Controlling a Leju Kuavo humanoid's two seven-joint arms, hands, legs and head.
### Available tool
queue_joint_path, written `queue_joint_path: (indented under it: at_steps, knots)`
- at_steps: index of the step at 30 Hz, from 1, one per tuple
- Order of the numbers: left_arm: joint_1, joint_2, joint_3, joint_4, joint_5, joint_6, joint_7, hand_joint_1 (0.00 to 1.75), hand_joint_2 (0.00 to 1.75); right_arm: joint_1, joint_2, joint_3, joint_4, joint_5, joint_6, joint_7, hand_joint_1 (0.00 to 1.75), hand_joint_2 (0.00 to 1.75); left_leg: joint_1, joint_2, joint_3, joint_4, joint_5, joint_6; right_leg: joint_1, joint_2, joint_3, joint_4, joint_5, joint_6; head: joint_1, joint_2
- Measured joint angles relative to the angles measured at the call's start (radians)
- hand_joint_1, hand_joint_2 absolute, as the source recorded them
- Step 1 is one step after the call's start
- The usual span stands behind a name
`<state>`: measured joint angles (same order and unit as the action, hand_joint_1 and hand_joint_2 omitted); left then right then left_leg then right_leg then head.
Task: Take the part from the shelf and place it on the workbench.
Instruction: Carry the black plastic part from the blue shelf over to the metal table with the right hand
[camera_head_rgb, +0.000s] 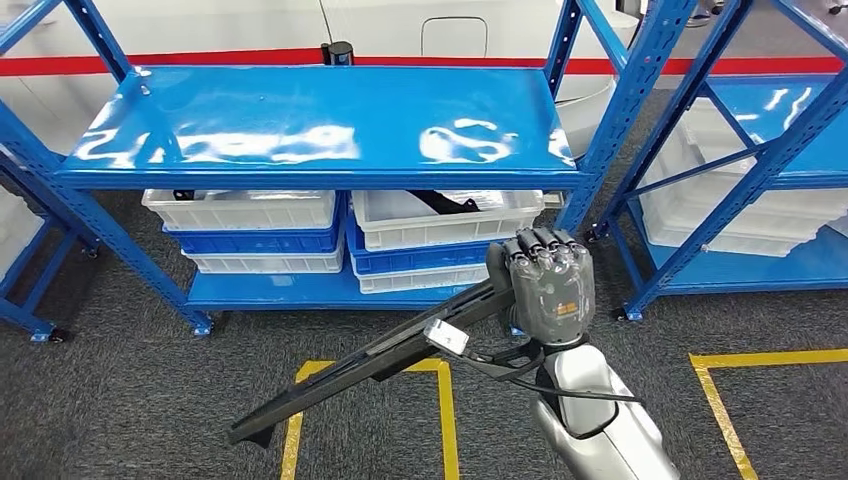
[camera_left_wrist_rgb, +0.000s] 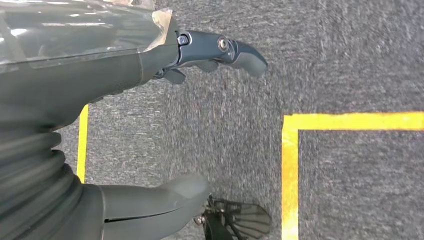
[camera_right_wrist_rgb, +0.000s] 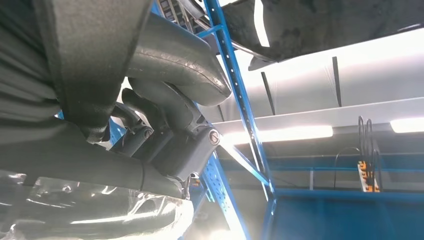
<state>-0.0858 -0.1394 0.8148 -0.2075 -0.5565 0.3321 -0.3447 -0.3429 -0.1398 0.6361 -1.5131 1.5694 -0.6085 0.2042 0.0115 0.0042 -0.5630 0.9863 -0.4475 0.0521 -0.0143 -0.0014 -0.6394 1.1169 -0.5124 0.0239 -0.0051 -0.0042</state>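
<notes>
While our right hand (camera_head_rgb: 548, 285) grips the long black part (camera_head_rgb: 370, 365) tight, clear of the blue shelf (camera_head_rgb: 320, 125), our left hand (camera_left_wrist_rgb: 150, 200) hangs open. We should turn slowly, keeping its low end off the floor.

Black part (camera_head_rgb: 370, 362); blue shelf (camera_head_rgb: 320, 125); yellow floor lines (camera_head_rgb: 445, 420).

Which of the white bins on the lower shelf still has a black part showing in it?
The top white bin on the right stack, nearest the right hand: a black part lies across it.
</notes>
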Motion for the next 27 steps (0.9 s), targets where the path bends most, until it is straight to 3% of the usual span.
queue_joint_path:
  at_steps: [2, 3, 4, 6, 8, 10, 12, 14, 17, 18, 19, 20, 23, 25, 27]
  knots:
    - [0.000, 0.001, 0.000, 0.000, -0.001, 0.000, -0.003, 0.00, 1.75, 0.012, -0.011, 0.000, -0.007, 0.000, 0.000, 0.006, 1.75, 1.75, -0.003, 0.000, -0.012, 0.001, 0.008, 0.006, 0.000, 0.000, -0.056, 0.138, -0.060, -0.004, 0.005, 0.000]
    - [0.000, 0.001, 0.000, 0.000, -0.001, -0.001, -0.006, 0.00, 1.75, 0.022, -0.015, -0.002, -0.011, 0.000, -0.001, 0.006, 1.75, 1.75, -0.005, -0.001, -0.018, 0.001, 0.012, 0.006, -0.001, 0.000, -0.063, 0.168, -0.070, 0.000, 0.006, 0.000]
    - [0.001, 0.001, 0.000, 0.000, -0.002, -0.003, -0.009, 0.00, 1.75, 0.032, -0.020, -0.004, -0.015, 0.000, -0.002, 0.005, 1.75, 1.75, -0.006, -0.002, -0.021, 0.001, 0.015, 0.006, -0.001, 0.000, -0.050, 0.158, -0.065, 0.007, 0.008, 0.000]
    - [0.001, 0.001, 0.000, 0.000, -0.006, -0.006, -0.015, 0.00, 1.75, 0.045, -0.028, -0.011, -0.022, 0.000, -0.005, 0.000, 1.75, 1.75, -0.007, -0.003, -0.025, 0.004, 0.019, 0.002, 0.000, 0.000, 0.036, 0.021, -0.021, 0.019, 0.011, 0.000]
    - [0.000, 0.002, 0.000, 0.000, -0.015, -0.008, -0.017, 0.00, 1.75, 0.049, -0.033, -0.021, -0.029, 0.000, -0.011, -0.002, 1.75, 1.75, -0.012, -0.003, -0.028, 0.009, 0.020, -0.005, 0.004, 0.000, 0.108, -0.108, 0.014, 0.015, 0.012, 0.000]
    - [0.000, 0.003, -0.001, 0.000, -0.024, -0.010, -0.016, 0.00, 1.75, 0.055, -0.037, -0.035, -0.033, 0.000, -0.018, -0.002, 1.75, 1.75, -0.015, -0.002, -0.030, 0.011, 0.023, -0.015, 0.009, 0.001, 0.119, -0.139, 0.021, 0.004, 0.009, 0.000]
    - [0.000, 0.005, -0.002, 0.000, -0.032, -0.011, -0.015, 0.00, 1.75, 0.065, -0.042, -0.050, -0.041, 0.000, -0.023, -0.005, 1.75, 1.75, -0.012, -0.003, -0.034, 0.014, 0.023, -0.025, 0.003, 0.000, 0.117, -0.142, 0.029, -0.007, 0.008, 0.000]
    - [0.000, 0.008, -0.005, 0.000, -0.039, -0.013, -0.012, 0.00, 1.75, 0.080, -0.044, -0.065, -0.056, 0.000, -0.023, -0.012, 1.75, 1.75, -0.007, -0.005, -0.057, 0.065, -0.020, -0.036, -0.006, -0.001, 0.117, -0.145, 0.039, -0.022, 0.002, 0.000]
    - [-0.001, 0.011, -0.009, 0.000, -0.050, -0.016, -0.006, 0.00, 1.75, 0.105, -0.046, -0.090, -0.077, 0.000, -0.022, -0.028, 1.75, 1.75, 0.001, -0.006, -0.134, 0.261, -0.128, -0.054, -0.008, -0.003, 0.107, -0.142, 0.047, -0.029, -0.007, 0.000]
    - [-0.001, 0.012, -0.011, 0.000, -0.053, -0.016, -0.004, 0.00, 1.75, 0.114, -0.047, -0.098, -0.082, 0.000, -0.021, -0.033, 1.75, 1.75, 0.004, -0.006, -0.147, 0.301, -0.140, -0.058, -0.008, -0.003, 0.104, -0.140, 0.047, -0.029, -0.008, 0.000]
    - [-0.001, 0.013, -0.012, 0.000, -0.054, -0.017, -0.002, 0.00, 1.75, 0.122, -0.048, -0.105, -0.087, 0.000, -0.021, -0.037, 1.75, 1.75, 0.007, -0.006, -0.142, 0.302, -0.132, -0.060, -0.009, -0.003, 0.103, -0.138, 0.047, -0.028, -0.009, 0.000]
    - [-0.002, 0.014, -0.013, 0.000, -0.057, -0.017, 0.000, 0.00, 1.75, 0.129, -0.049, -0.112, -0.091, 0.000, -0.021, -0.041, 1.75, 1.75, 0.011, -0.006, -0.117, 0.261, -0.107, -0.061, -0.010, -0.003, 0.102, -0.136, 0.047, -0.027, -0.010, 0.000]
    - [-0.005, 0.016, -0.014, 0.000, -0.062, -0.018, 0.001, 0.00, 1.75, 0.142, -0.051, -0.131, -0.105, 0.000, -0.022, -0.047, 1.75, 1.75, 0.015, -0.008, -0.012, 0.064, -0.030, -0.060, -0.006, 0.000, 0.098, -0.129, 0.047, -0.019, -0.013, 0.000]
    - [-0.008, 0.017, -0.015, 0.000, -0.063, -0.018, 0.001, 0.00, 1.75, 0.145, -0.051, -0.140, -0.113, 0.000, -0.022, -0.050, 1.75, 1.75, 0.009, -0.010, 0.001, 0.027, -0.025, -0.051, -0.001, 0.001, 0.089, -0.128, 0.051, -0.005, -0.012, 0.000]
    - [-0.009, 0.016, -0.015, 0.000, -0.064, -0.019, 0.002, 0.00, 1.75, 0.149, -0.052, -0.147, -0.119, 0.000, -0.023, -0.056, 1.75, 1.75, 0.005, -0.009, -0.005, 0.022, -0.016, -0.033, 0.000, 0.001, 0.082, -0.129, 0.055, 0.009, -0.008, 0.000]
